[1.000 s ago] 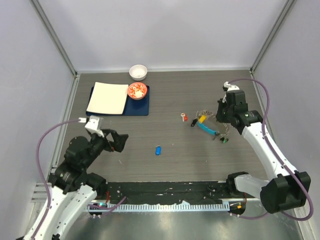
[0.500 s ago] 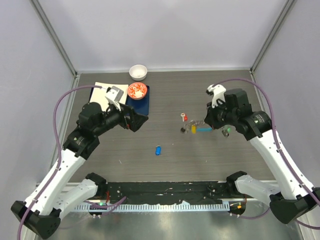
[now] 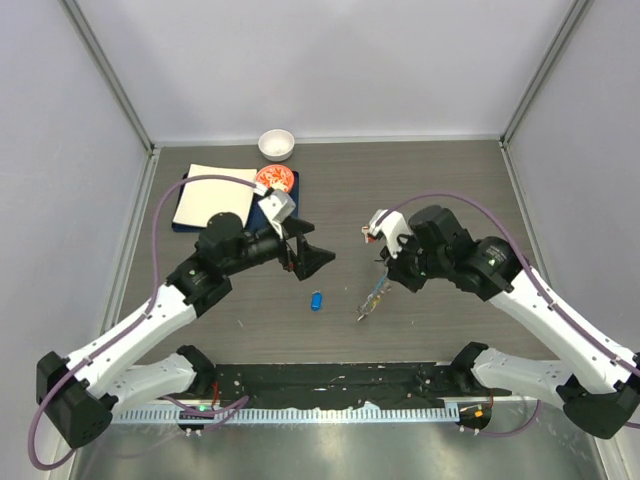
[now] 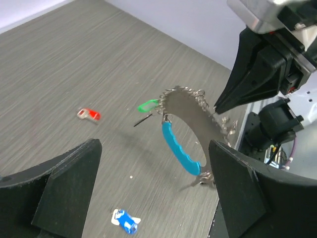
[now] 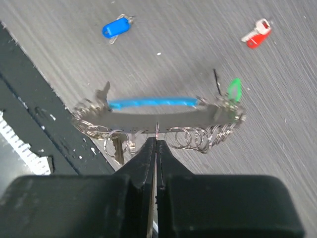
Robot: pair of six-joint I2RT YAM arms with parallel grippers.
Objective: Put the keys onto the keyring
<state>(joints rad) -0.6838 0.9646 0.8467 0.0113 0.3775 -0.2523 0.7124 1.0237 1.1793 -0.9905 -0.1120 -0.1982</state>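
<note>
- Nearest to us, the left arm (image 3: 135,335) rises from its base at the near left and stretches far and to the right, towards the middle of the table (image 3: 400,170). The right arm (image 3: 560,325) rises from the near right and folds back to the left.
- The dark blue key (image 3: 316,300) lies flat on the table, near of both grippers and roughly between them. Nothing touches it.
- The right gripper (image 5: 156,142) points down and to the near left, its jaws clenched on the thin edge of the keyring (image 5: 158,120). The keyring hangs below the fingertips, just right of the dark blue key. Its light-blue strip (image 5: 151,103) and green tag (image 5: 234,89) sit on the side away from the gripper.
- We cannot tell whether the lowest silver keys (image 5: 116,146) touch the table. The left wrist view shows the ring clearly but does not settle this, and the top view shows it too small to resolve.
- The left gripper (image 3: 312,243) aims to the right at the keyring. Its jaws are released wide, hold nothing and stand apart from the ring.
- The red key (image 3: 368,234) lies farther back, just left of the right wrist, untouched.
- At the far left, the left wrist housing covers part of the red-filled bowl (image 3: 270,177) and the dark mat (image 3: 186,226). The cloth (image 3: 200,200) and the white bowl (image 3: 276,144) lie beyond it.
</note>
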